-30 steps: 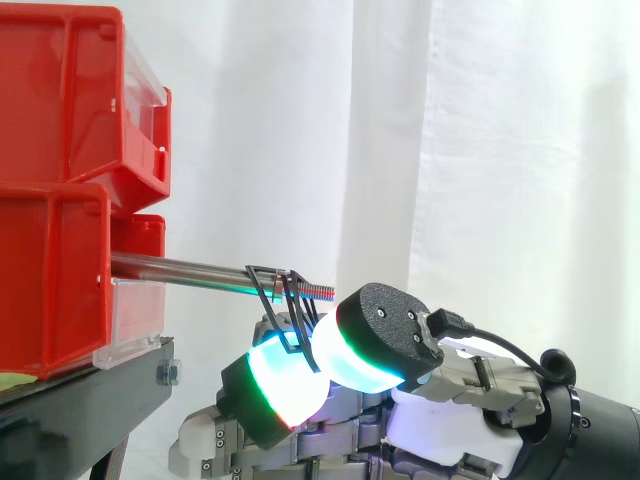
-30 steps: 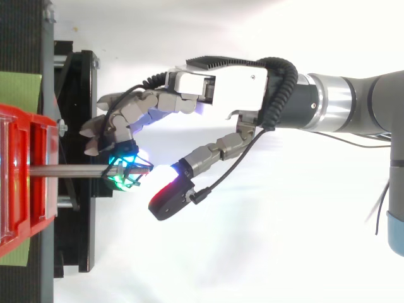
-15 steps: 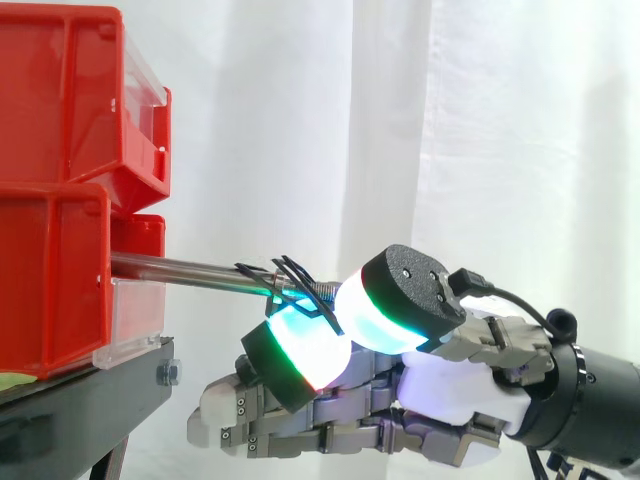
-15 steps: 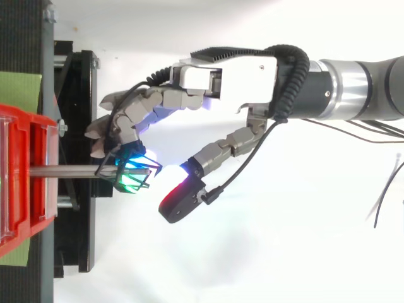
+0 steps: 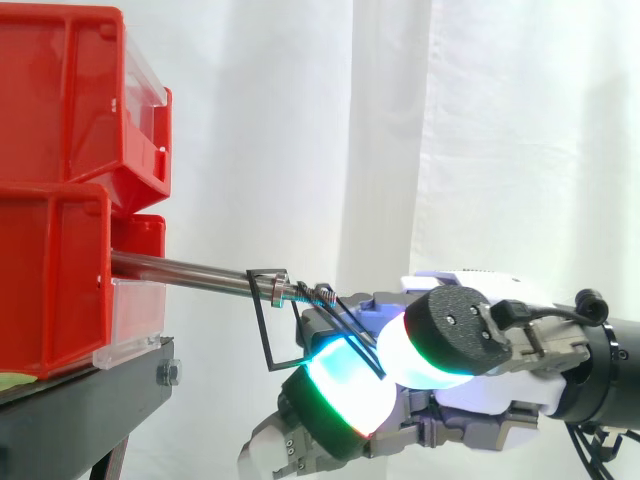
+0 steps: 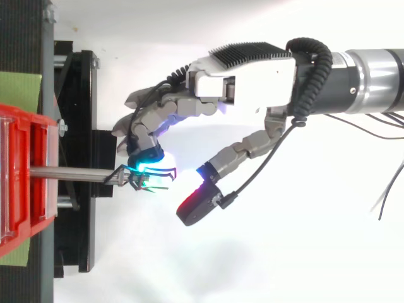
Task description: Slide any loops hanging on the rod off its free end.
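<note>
A steel rod (image 5: 190, 270) sticks out rightward from the red bins (image 5: 55, 270) and ends in a threaded tip. A black wire loop (image 5: 262, 335) hangs on it just short of the thread. A second wire loop (image 5: 345, 310) sits at the tip and is hooked over a curled finger of my hand (image 6: 246, 82). That finger's green-cyan pad (image 5: 345, 395) is under the rod's end. The thumb pad (image 5: 435, 340) stands to the right of it, apart from the finger in the top view. From above, both loops (image 6: 136, 181) bunch at the rod's (image 6: 69, 172) end.
The red bins are stacked on a black stand (image 5: 80, 400) at the left. A green sheet (image 6: 19, 88) lies beside the bins in the top view. A white curtain hangs behind, and open white floor lies to the right of the rod's tip.
My hand has moved right, away from the bins. One loop slid along the rod toward its free end, and now sits at the threaded tip.
</note>
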You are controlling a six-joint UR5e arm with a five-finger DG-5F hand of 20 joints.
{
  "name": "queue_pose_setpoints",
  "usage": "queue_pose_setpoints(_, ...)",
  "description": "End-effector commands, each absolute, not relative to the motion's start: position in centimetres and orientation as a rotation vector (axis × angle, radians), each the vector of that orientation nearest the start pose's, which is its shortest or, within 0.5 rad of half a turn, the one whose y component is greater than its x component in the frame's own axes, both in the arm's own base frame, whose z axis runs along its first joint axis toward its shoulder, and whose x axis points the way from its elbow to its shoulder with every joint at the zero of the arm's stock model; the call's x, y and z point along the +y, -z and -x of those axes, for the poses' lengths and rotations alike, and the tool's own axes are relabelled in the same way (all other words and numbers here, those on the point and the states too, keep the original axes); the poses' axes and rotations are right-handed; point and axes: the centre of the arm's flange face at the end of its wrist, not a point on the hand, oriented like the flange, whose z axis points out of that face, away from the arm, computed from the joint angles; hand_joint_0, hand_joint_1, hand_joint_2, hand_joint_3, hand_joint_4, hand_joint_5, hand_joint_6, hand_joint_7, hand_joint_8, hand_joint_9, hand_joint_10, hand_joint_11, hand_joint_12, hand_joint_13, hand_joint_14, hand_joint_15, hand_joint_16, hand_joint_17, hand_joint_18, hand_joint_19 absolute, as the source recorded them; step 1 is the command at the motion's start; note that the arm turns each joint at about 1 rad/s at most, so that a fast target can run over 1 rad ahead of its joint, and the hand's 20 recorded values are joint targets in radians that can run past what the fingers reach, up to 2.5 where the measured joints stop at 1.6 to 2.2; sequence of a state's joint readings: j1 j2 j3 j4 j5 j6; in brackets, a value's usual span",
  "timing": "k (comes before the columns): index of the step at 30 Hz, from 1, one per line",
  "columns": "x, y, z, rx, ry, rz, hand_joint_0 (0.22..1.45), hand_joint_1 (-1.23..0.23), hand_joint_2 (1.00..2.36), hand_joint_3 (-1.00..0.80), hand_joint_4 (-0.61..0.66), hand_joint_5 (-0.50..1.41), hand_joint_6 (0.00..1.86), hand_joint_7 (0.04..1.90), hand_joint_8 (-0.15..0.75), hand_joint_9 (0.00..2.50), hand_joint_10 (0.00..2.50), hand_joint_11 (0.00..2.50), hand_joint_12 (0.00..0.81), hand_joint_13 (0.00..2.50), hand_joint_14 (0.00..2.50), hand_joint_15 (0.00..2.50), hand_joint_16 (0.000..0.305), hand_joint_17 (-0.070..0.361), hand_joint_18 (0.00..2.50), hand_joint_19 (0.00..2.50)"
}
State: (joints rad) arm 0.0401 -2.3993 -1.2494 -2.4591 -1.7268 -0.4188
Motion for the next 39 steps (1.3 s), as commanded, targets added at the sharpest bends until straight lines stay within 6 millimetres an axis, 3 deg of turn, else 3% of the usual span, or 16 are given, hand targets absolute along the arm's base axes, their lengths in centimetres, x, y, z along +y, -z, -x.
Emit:
queue_pose_setpoints(1,-8.7,-18.8,-76.6,1.341,-1.062,-0.637,0.6,-0.77,1.02,-0.27,0.09,-0.21,0.82,1.23,0.25,0.63,0.0,0.07,0.244,0.51,0.0,0.0,0.024,0.055,0.3,0.0)
queue_pose_setpoints(10,-8.9,-21.4,-73.1,1.33,-1.036,-0.681,0.59,-0.76,1.02,-0.3,0.1,-0.21,0.82,1.22,0.252,0.63,0.0,0.07,0.245,0.52,0.0,0.0,0.024,0.055,0.3,0.0)
queue_pose_setpoints(21,-9.0,-23.3,-71.5,1.356,-1.074,-0.861,0.63,-0.81,1.01,-0.42,0.09,-0.21,0.81,1.21,0.249,0.65,0.0,0.07,0.242,0.52,0.0,0.0,0.024,0.054,0.33,0.0)
queue_pose_setpoints(39,-8.6,-22.8,-70.9,1.374,-1.09,-0.979,0.59,-0.69,1.01,-0.39,0.09,-0.19,0.78,1.25,0.255,0.66,0.0,0.08,0.242,0.53,0.0,0.0,0.024,0.055,0.32,0.0)
